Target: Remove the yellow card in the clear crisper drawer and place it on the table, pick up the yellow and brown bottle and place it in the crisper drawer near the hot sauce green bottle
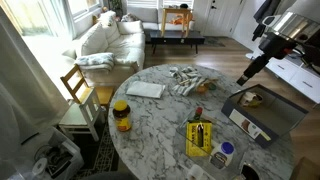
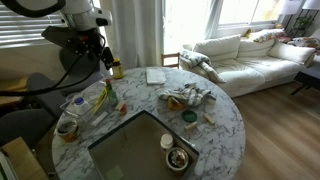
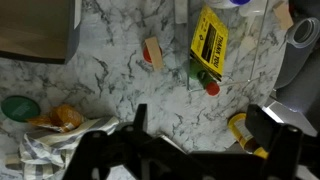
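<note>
The yellow card (image 3: 211,38) lies in the clear crisper drawer (image 3: 237,60), whose edges barely show. The green hot sauce bottle (image 3: 201,74) stands upright by the card's lower end, red cap on top. The yellow and brown bottle (image 3: 243,131) stands on the marble table (image 3: 110,70), partly hidden behind my right finger. My gripper (image 3: 205,130) is open and empty, high above the table. In both exterior views the gripper (image 1: 245,78) (image 2: 106,62) hangs over the table edge; the card (image 1: 200,138) and the jar (image 1: 121,116) (image 2: 117,70) stand apart.
A grey open box (image 1: 263,110) sits near the gripper. A crumpled cloth (image 1: 185,80), a white booklet (image 1: 145,89) and a blue-and-white container (image 1: 226,153) are on the table. A small block (image 3: 153,52) and a green lid (image 3: 18,107) lie nearby. A chair (image 1: 78,95) stands beside the table.
</note>
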